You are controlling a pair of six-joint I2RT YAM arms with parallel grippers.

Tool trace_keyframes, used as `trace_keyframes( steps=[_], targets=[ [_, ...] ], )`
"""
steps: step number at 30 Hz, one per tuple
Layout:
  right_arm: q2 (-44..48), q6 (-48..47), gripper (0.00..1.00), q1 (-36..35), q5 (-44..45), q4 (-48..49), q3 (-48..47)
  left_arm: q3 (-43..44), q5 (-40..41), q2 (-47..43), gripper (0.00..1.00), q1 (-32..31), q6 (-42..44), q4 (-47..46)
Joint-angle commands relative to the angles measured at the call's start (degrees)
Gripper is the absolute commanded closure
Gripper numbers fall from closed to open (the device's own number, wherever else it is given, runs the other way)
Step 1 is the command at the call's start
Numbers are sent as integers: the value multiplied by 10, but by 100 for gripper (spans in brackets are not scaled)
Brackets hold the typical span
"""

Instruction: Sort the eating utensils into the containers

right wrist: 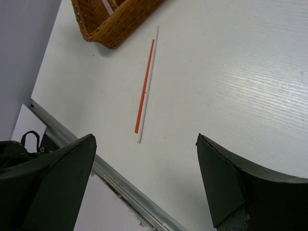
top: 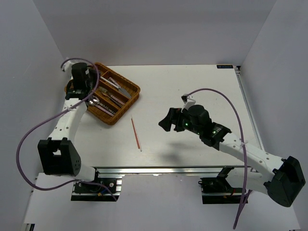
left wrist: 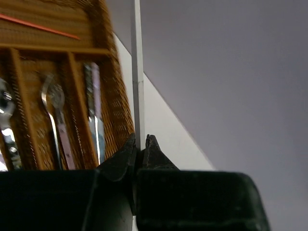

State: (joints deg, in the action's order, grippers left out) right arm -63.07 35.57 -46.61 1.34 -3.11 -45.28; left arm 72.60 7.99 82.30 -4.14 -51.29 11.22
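Observation:
A brown wicker tray (top: 123, 77) sits at the back left, its long containers holding silver utensils: a spoon (left wrist: 5, 113), a fork (left wrist: 54, 113), a knife (left wrist: 94, 108) and a red chopstick (left wrist: 41, 26). Over the tray's far-left end, my left gripper (left wrist: 141, 139) is shut on a thin white chopstick (left wrist: 137, 67) that sticks straight out past the tray wall (left wrist: 120, 96). A red chopstick (right wrist: 145, 86) and a white chopstick (right wrist: 156, 41) lie side by side on the table. My right gripper (right wrist: 145, 138) hangs open to the right of them, holding nothing.
The two loose chopsticks (top: 136, 132) lie just right of the tray's near corner (right wrist: 110, 31). A metal rail (right wrist: 120, 187) runs along the table's front edge. Grey walls enclose the table on three sides. Purple cables trail from both arms.

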Motion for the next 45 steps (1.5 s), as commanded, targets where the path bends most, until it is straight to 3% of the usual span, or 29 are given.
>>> trace_keyframes(
  steps=[1, 2, 4, 5, 6, 7, 12, 20, 26, 28, 29, 34, 45],
  targets=[
    [25, -16, 11, 20, -7, 7, 32, -19, 77, 29, 100, 61, -182, -26],
    [27, -17, 11, 23, -7, 10, 36, -51, 84, 37, 100, 63, -275, -70],
    [23, -27, 11, 27, -33, 13, 41, -75, 158, 71, 100, 58, -352, -172],
    [22, -30, 11, 28, -35, 9, 41, -76, 184, 88, 100, 57, -442, -177],
    [22, -32, 11, 29, -39, 7, 41, -75, 223, 122, 100, 58, -477, -186],
    [22, -34, 11, 30, -50, 8, 43, -75, 245, 140, 100, 58, -496, -239],
    [13, -40, 11, 30, -97, 25, 63, 14, 293, 258, 100, 65, -561, -307],
    [-20, -62, 11, 29, -126, 28, 73, 62, 342, 384, 100, 76, -628, -306],
    [-52, -75, 11, 29, -134, 40, 70, 110, 327, 448, 80, 98, -616, -317],
    [-63, -76, 11, 30, -139, 43, 69, 121, 316, 457, 68, 102, -610, -320],
    [-65, -77, 11, 29, -142, 45, 67, 127, 309, 460, 54, 104, -612, -317],
    [-82, -73, 11, 29, -152, 50, 57, 155, 280, 469, 30, 109, -606, -319],
    [-122, -61, 11, 29, -135, 36, 20, 112, 208, 400, 17, 109, -622, -392]
  ],
)
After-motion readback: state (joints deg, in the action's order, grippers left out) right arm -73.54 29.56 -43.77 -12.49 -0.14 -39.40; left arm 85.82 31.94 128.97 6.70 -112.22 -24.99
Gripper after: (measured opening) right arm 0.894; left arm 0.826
